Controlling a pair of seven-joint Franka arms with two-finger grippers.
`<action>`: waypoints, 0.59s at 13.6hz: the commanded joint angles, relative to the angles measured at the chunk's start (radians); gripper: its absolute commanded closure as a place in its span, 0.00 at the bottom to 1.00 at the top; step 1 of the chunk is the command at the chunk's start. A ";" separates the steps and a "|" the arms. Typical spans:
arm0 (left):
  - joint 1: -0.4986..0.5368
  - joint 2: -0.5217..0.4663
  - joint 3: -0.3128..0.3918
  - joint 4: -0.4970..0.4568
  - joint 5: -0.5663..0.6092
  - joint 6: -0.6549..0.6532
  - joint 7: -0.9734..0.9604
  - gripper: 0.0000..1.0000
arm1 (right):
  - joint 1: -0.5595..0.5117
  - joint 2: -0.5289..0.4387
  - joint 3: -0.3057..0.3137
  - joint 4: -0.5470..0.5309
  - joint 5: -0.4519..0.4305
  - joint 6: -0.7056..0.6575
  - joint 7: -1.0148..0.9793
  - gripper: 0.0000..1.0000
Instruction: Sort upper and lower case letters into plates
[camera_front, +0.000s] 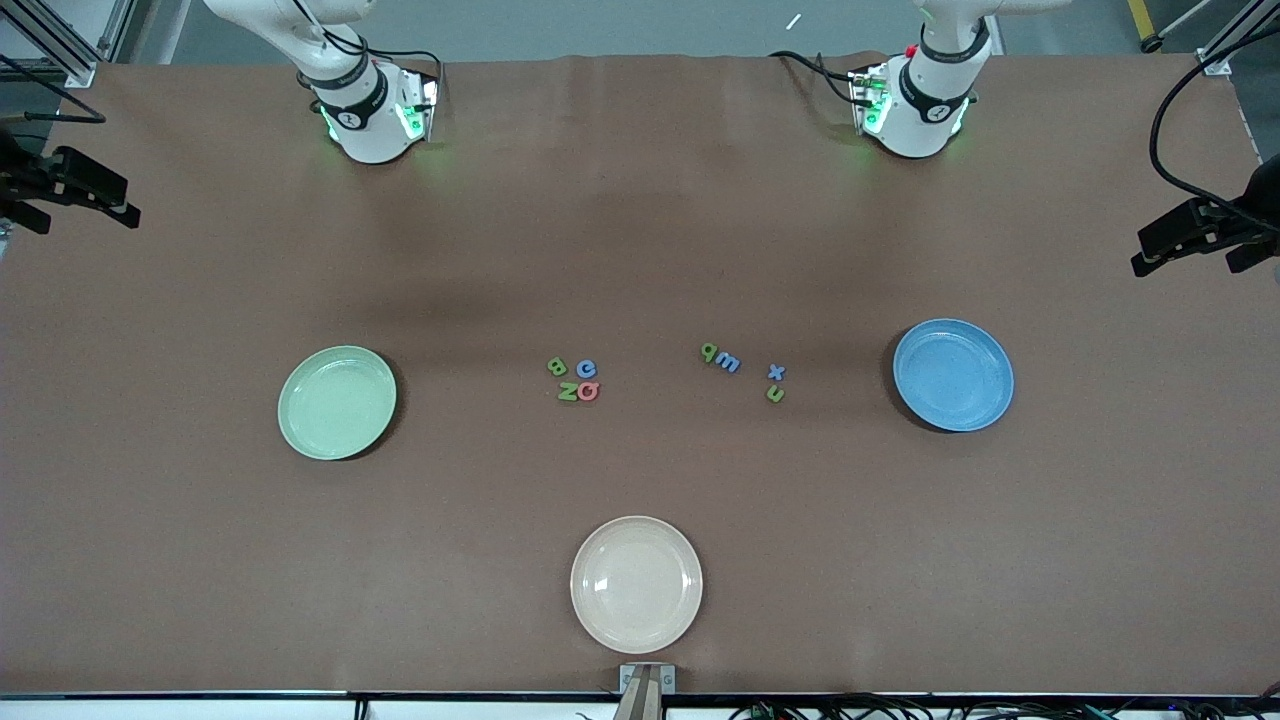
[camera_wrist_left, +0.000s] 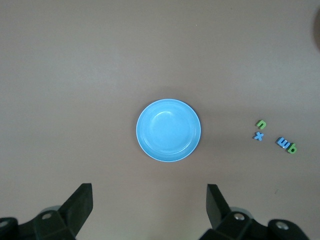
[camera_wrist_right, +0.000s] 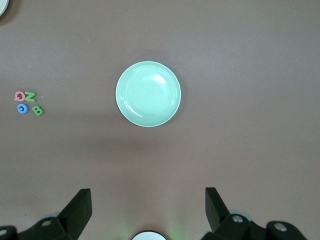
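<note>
Letters: eight foam letters lay on the brown table (camera_front: 200, 560), in two clusters between the two coloured plates, none in a plate.
Capital cluster: four letters (camera_front: 576, 381) sat toward the pale green plate (camera_front: 337, 402); two green, one blue, one pink-red, touching or nearly so.
Small-letter cluster: four letters (camera_front: 742, 368) sat toward the blue plate (camera_front: 952, 374); a green and a blue one side by side, then a blue x over a green n, slightly apart from that pair.
Plates: three in all; the pale green at the right arm's end, the blue at the left arm's end, one cream-white plate (camera_front: 636, 584) nearer the front camera than the letters.
Left gripper (camera_wrist_left: 149, 205): hung high over the blue plate, fingers spread wide, holding nothing.
Right gripper (camera_wrist_right: 148, 207): hung high over the pale green plate, fingers spread wide, holding nothing.
</note>
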 joint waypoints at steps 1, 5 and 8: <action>-0.008 -0.013 0.007 0.003 -0.017 -0.020 -0.003 0.00 | -0.002 -0.009 0.000 -0.007 0.004 0.009 0.005 0.00; -0.013 -0.025 0.002 0.003 -0.020 -0.030 -0.018 0.00 | -0.004 -0.009 0.000 -0.005 -0.003 0.003 0.003 0.00; -0.022 0.021 -0.047 -0.004 -0.034 -0.032 -0.037 0.00 | -0.007 -0.009 0.000 -0.008 -0.009 -0.003 0.002 0.00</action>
